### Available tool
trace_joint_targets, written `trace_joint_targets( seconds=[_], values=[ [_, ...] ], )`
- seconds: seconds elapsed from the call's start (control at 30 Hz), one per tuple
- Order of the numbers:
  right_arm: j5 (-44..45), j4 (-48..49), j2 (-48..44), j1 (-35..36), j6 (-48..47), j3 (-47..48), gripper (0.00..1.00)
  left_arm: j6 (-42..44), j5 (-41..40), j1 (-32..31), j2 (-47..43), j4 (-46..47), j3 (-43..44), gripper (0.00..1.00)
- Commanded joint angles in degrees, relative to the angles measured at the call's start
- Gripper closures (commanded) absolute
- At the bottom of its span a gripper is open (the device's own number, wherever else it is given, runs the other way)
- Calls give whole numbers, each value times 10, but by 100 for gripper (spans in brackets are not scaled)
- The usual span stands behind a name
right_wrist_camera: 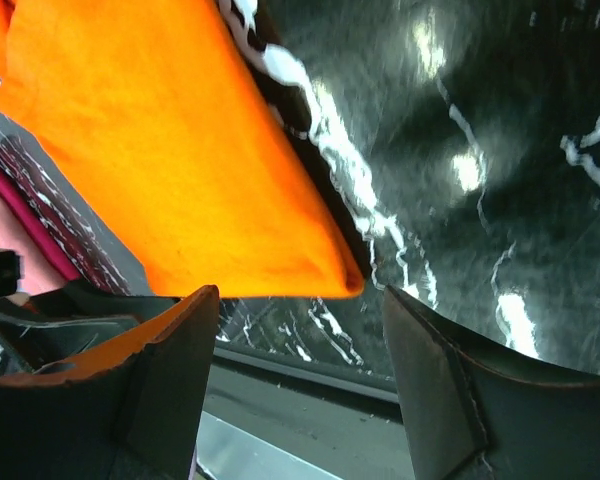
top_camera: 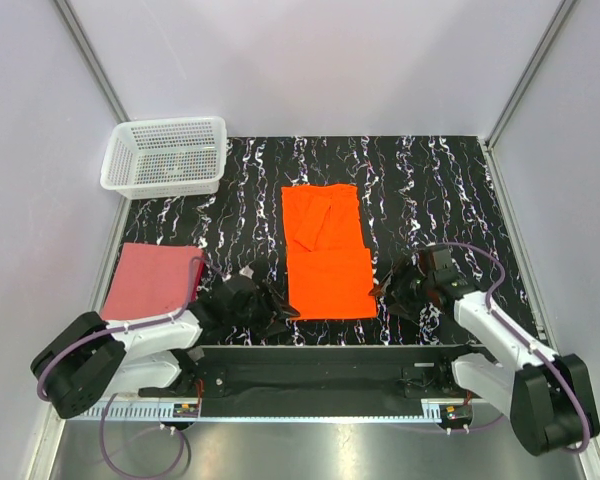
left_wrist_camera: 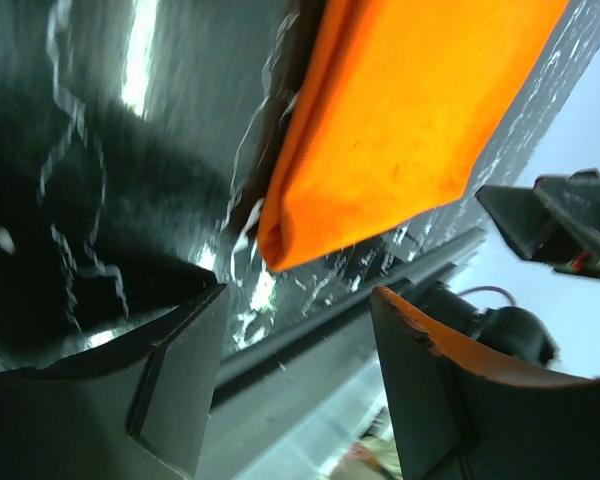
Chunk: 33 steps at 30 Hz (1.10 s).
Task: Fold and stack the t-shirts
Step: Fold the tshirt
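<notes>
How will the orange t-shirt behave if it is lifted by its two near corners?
Probably floppy: the orange t-shirt lies flat in thin folded layers, so the middle would likely sag between the corners. The smaller folded flap on top could slip open, since nothing holds it. It looks light, and may slide on the glossy table if pushed.

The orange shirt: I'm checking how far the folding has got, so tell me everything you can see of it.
The orange shirt is plain bright cloth with no print. It is folded into a long rectangle and lies flat on the black marbled table, its length running away from the arms. A sleeve is tucked over its far half. The near corners look doubled and soft-edged. The left gripper and right gripper stand open at those corners, neither closed on it.
</notes>
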Motion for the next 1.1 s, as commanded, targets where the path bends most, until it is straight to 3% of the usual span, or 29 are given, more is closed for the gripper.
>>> trace_joint_targets(
  seconds=[0.0,0.17,0.3,0.5,0.83,1.07],
  values=[
    [48,-43,-35,28,53,-11,26,-125,-13,-22,4,2,-19,35],
    [65,-22,-86,56,154,-72,27,-219,-64,-49,5,13,-41,37],
    [86,-9,-121,64,234,-93,30,-309,-104,-58,-8,51,-67,45],
    [127,-11,-155,100,343,-124,32,-386,-165,-78,-31,48,-83,45],
    [183,8,-135,163,423,-135,35,-425,-193,-96,4,73,-89,47],
    [204,43,-89,178,449,-150,42,-438,-193,-98,43,114,-90,55]
  ],
)
